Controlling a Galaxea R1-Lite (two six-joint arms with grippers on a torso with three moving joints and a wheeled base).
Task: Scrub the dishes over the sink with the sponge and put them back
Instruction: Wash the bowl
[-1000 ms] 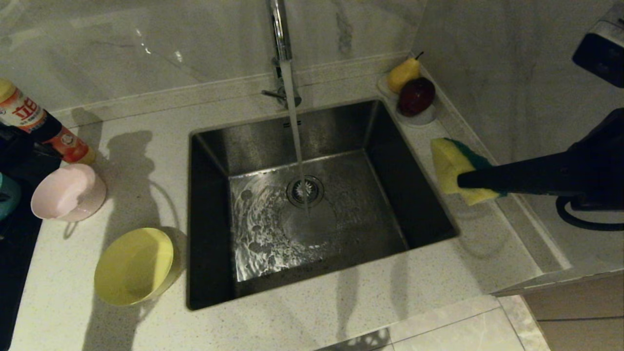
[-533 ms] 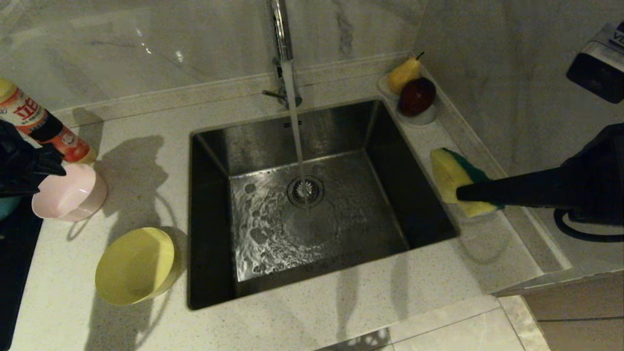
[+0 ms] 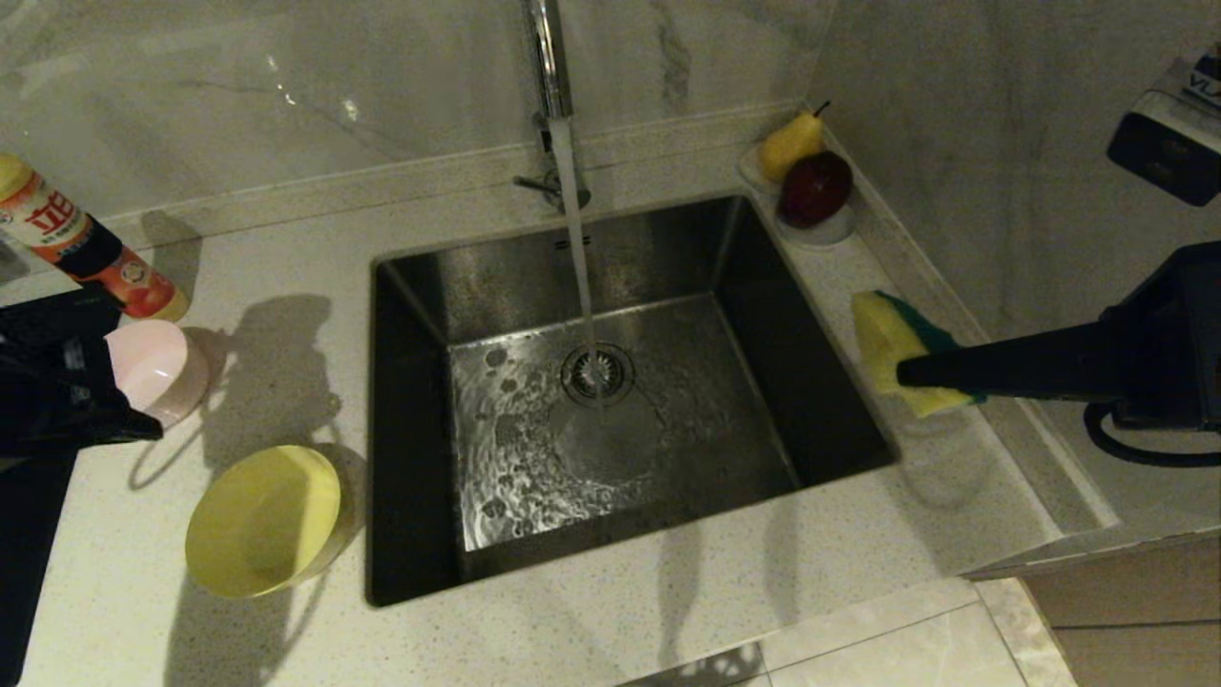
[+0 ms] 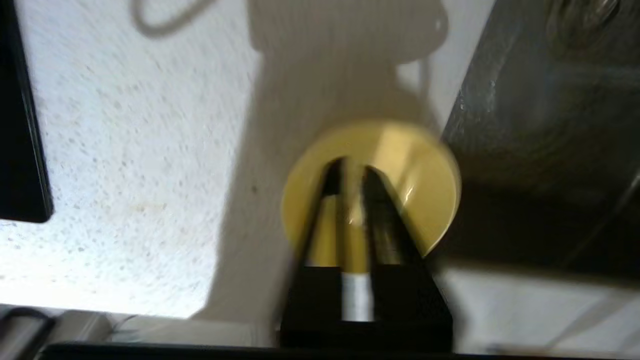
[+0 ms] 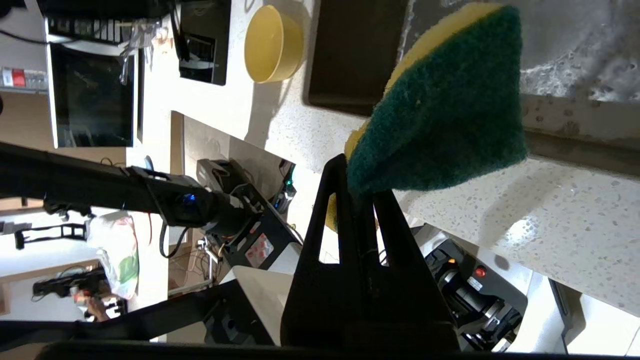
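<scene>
The sink (image 3: 496,277) has water running from the tap (image 3: 548,57) onto its drain. A pink bowl (image 3: 162,367) and a yellow bowl (image 3: 262,520) stand on the counter to its left. My left gripper (image 3: 153,434) hovers in front of the pink bowl, partly covering it. Its tips (image 4: 352,170) point at the yellow bowl (image 4: 425,190); the fingers are shut to a narrow slit with nothing in it. My right gripper (image 3: 906,367) (image 5: 357,187) is shut on the sponge (image 3: 882,334) (image 5: 440,110), held above the counter just right of the sink's rim.
A white saucer (image 3: 820,229) with a pear (image 3: 790,145) and a dark red apple (image 3: 816,186) sits at the sink's back right corner. A detergent bottle (image 3: 76,248) stands at the far left. A wall rises close on the right.
My left arm has come in from the left edge over the pink bowl and turned towards the yellow bowl, its fingers closing. The right gripper and sponge have hardly shifted.
</scene>
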